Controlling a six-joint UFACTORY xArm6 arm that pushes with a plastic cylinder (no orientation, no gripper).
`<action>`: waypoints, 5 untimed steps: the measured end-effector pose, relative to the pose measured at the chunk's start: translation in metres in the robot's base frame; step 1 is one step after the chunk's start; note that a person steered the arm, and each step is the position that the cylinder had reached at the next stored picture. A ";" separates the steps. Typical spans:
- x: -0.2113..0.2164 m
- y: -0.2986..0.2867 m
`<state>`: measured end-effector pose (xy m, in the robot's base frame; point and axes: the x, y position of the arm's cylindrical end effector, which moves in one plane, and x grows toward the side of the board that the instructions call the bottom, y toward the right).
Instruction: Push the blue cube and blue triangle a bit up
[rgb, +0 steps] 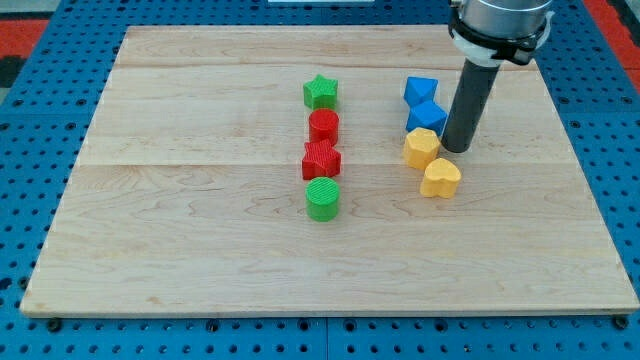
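Two blue blocks sit right of the board's middle. The upper one (420, 90) looks like the triangle and the lower one (427, 116) like the cube; they touch each other. My tip (457, 149) rests on the board just right of the lower blue block, level with its lower edge. A yellow block (421, 147) lies directly below the blue pair, left of my tip, and touches the lower blue block.
A yellow heart (440, 177) lies below my tip. A column left of centre holds a green star (320, 92), a red cylinder (323, 126), a red star (321, 159) and a green cylinder (322, 199). The wooden board (200, 240) sits on a blue pegboard.
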<state>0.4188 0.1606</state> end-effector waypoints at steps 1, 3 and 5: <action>0.000 0.004; -0.001 0.004; -0.001 0.004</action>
<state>0.4174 0.1650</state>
